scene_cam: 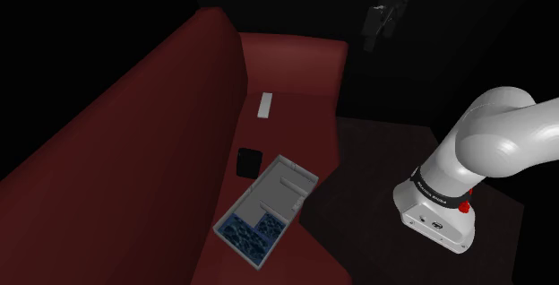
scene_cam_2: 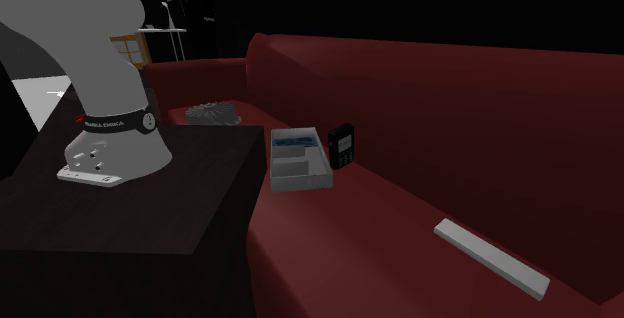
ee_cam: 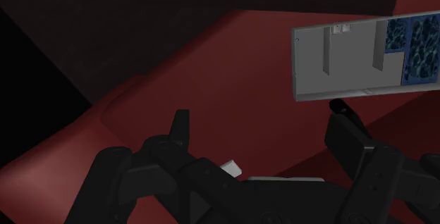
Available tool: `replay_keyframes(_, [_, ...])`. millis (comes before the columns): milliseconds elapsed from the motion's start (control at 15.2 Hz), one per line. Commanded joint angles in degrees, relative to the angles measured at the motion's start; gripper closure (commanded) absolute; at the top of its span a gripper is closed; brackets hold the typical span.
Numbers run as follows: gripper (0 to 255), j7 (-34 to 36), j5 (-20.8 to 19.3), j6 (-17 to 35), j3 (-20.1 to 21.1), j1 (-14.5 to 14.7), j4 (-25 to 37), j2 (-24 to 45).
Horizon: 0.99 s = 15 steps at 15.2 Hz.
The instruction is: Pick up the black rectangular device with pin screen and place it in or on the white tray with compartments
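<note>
- The gripper (scene_cam: 376,30) hangs high above and well apart from the white tray (scene_cam: 267,207); in the wrist view its two fingers (ee_cam: 180,127) stand apart with nothing between them, so it is released and empty
- The black device (scene_cam_2: 342,145) rests on the red sofa (scene_cam: 134,149) just beside the tray, on the tray's backrest side; in the second exterior view it seems to stand on its edge against the backrest, though the dim light leaves its exact tilt unsure
- The step in hand, as I judge it, is the approach: nothing is grasped yet and the whole carry remains
- Descend on the backrest side of the tray, not over the tray itself, so that neither finger catches the tray's wall on the way down
- Turn the wrist so the jaws straddle the device's thin dimension; a standing slab is likely to topple if one finger arrives first, so centre it between them before closing
- The cushion probably gives under pressure, so stop the descent short of pressing into the seat
- A grey flat bar (scene_cam: 264,105) lies farther from the tray than the device does, along the same seat; it is not the target
- For the later placing, the tray's bare grey compartments look the easier landing than its blue mottled part
</note>
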Motion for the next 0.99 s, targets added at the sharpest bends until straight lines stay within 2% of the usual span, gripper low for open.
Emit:
replay_keyframes(0, [0, 0.0, 0.0, 0.0, 0.0, 0.0, 0.0, 0.0])
replay_keyframes(462, [0, -1.4, 1.8, 15.1, 0.5, 3.1, -6.5, 7.3])
replay_keyframes(924, [0, -3.1, 3.5, 30.6, 1.5, 6.3, -9.3, 18.6])
